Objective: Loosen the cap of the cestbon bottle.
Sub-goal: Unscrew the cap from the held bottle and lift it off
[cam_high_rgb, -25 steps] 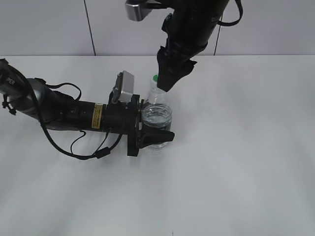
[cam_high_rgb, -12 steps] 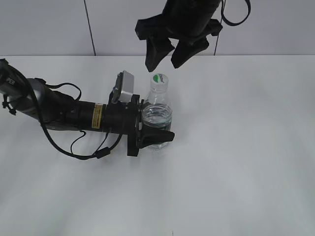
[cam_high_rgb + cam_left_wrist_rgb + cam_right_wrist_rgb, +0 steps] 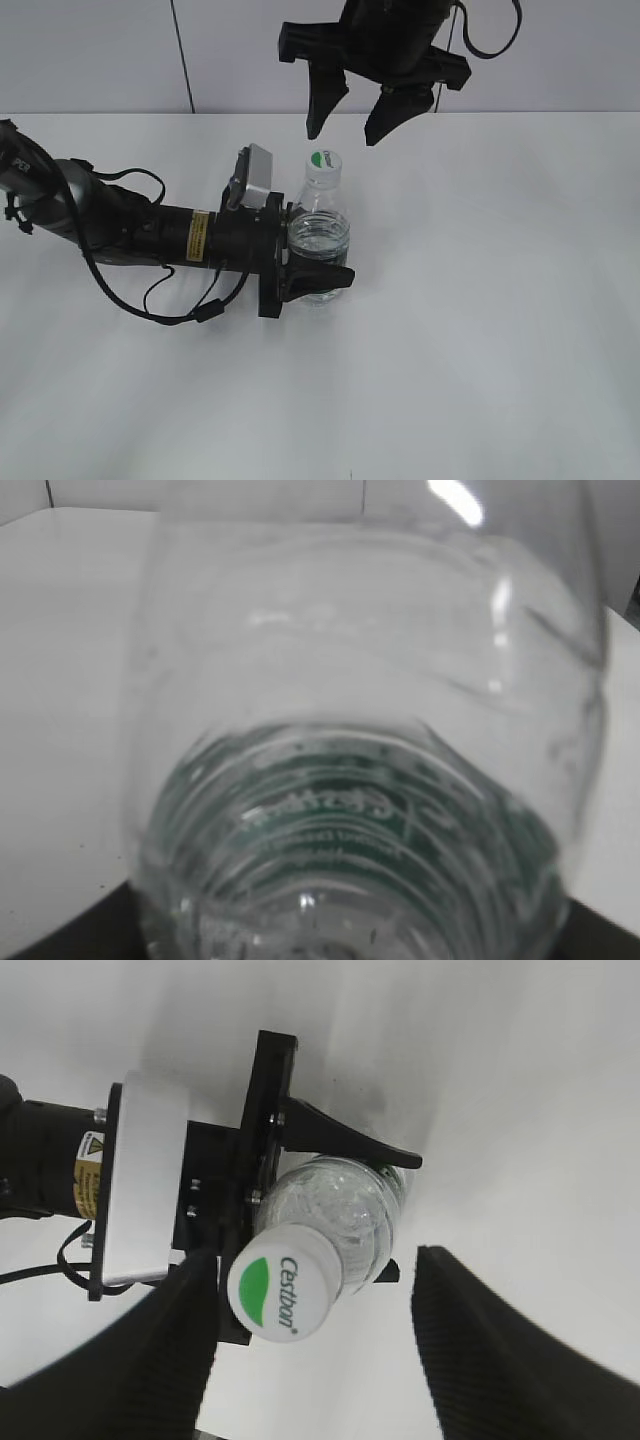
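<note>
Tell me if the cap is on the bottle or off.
On. The white cap sits atop the bottle neck; whether it is loosened, cannot tell.

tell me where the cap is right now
The cap sits on the upright cestbon bottle midway across the exterior view, just below the open right gripper, untouched.

White table [image 3: 480, 330] under me, matte, plain; soft even light, faint shadows only; behind it a pale grey wall [image 3: 90, 55] made of panels, meeting the table's far edge in a straight line; two dark vertical seams [image 3: 181, 55] split the panels, one left, one right of centre.
</note>
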Controlling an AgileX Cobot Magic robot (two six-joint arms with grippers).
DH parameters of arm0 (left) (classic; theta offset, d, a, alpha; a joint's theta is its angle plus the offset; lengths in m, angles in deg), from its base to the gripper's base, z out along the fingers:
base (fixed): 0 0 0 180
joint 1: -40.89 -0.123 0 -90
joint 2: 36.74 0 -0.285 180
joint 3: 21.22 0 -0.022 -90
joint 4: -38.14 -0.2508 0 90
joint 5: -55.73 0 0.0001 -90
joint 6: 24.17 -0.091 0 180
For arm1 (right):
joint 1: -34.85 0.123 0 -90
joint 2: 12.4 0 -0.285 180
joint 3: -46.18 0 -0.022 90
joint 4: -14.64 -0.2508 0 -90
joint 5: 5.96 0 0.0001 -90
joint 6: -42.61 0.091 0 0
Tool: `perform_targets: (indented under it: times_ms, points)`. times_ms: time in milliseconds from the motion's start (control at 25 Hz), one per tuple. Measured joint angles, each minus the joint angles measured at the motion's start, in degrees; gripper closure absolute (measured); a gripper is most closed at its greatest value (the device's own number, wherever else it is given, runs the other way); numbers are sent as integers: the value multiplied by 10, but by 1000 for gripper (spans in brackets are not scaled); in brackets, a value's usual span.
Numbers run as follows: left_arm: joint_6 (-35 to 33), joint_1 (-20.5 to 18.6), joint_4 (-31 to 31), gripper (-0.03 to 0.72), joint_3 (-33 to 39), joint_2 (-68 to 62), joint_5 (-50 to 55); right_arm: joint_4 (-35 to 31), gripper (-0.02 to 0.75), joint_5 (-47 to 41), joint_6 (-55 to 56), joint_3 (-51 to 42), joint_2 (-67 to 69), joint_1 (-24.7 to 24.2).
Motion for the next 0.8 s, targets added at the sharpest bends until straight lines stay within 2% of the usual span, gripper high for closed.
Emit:
perform_targets:
  times_ms: [800]
  points:
    - [0, 0, 6, 276, 0, 0, 1, -36, 277, -17, 24, 0, 21, 0]
